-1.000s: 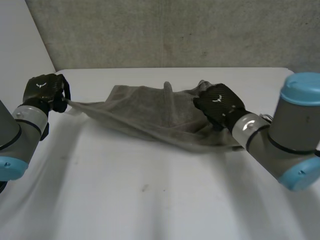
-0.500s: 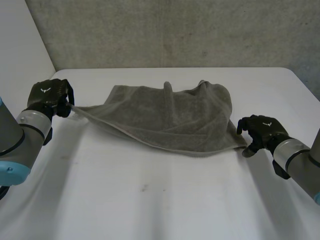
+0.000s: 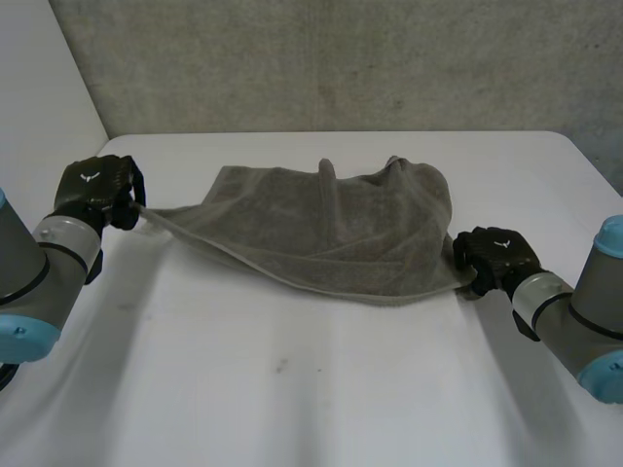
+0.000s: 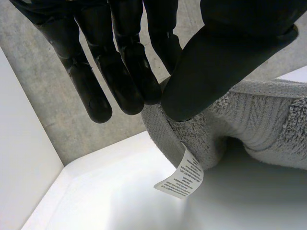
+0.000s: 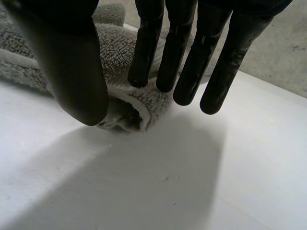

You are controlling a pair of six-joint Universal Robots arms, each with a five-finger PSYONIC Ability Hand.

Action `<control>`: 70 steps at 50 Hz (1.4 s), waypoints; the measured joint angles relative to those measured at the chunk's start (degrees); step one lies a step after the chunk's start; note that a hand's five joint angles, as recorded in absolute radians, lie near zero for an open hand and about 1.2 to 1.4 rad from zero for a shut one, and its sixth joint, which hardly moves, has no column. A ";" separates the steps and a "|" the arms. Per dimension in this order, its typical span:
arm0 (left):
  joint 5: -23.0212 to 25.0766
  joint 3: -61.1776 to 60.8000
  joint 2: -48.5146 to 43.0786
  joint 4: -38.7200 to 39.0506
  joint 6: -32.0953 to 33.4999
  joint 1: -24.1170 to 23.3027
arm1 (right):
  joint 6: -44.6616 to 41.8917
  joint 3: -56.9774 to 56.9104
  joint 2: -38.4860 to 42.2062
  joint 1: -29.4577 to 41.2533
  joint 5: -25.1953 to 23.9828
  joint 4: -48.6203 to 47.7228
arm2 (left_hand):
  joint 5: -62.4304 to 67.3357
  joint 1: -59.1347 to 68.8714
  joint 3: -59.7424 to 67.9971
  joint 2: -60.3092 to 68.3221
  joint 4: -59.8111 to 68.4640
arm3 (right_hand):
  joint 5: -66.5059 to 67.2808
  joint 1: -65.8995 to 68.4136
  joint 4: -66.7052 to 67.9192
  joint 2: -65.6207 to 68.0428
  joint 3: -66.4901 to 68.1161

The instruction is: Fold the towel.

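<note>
Spreading step, apparently: pinching towel [image 3: 331, 229] corner in left hand [image 3: 97, 185] near table [image 3: 292, 389] left edge, towel lying rumpled toward far edge, poising right hand [image 3: 494, 255], fingers straight, around opposite corner; next needing closing there.

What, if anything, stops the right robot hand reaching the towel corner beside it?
Probably nothing, so yes: the right robot hand is open, and the towel corner lies on the table at its fingertips, uncovered.
</note>
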 measured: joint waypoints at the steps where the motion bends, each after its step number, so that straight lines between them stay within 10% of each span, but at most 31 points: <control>1: 0.00 -0.01 0.00 0.00 -0.01 -0.01 | -0.01 -0.24 0.26 0.00 0.01 0.02 | 0.00 0.00 0.00 0.00 0.00 | 0.12 0.11 0.16 0.15 0.16; 27: -0.01 -0.08 0.03 0.00 -0.08 -0.08 | 0.16 -5.01 4.54 0.05 0.02 0.06 | 0.00 0.00 0.00 0.00 0.00 | 6.74 6.67 6.70 6.78 6.72; 34: -0.02 -0.08 0.08 0.00 0.00 -0.07 | 0.31 -5.77 4.38 0.01 0.08 0.20 | 0.00 0.00 0.00 0.00 0.01 | 30.16 30.04 30.07 29.34 29.87; 45: -0.24 -0.11 2.42 -0.41 0.16 -0.06 | -0.23 -6.12 -12.55 -1.65 -0.54 1.94 | 0.00 0.00 0.00 0.00 0.02 | 30.25 30.04 30.36 29.34 30.22; 61: -0.16 -5.36 24.07 -7.73 1.15 0.12 | -38.63 -11.77 -32.75 -4.59 -2.45 37.01 | 0.00 0.00 0.00 0.00 0.04 | 30.35 30.05 30.36 29.34 30.22; 70: -0.06 -9.80 30.07 -12.98 6.04 -0.13 | -43.53 -10.50 -36.48 -4.68 -1.48 42.49 | 0.00 0.00 0.00 0.00 0.05 | 30.35 30.05 30.36 29.34 30.22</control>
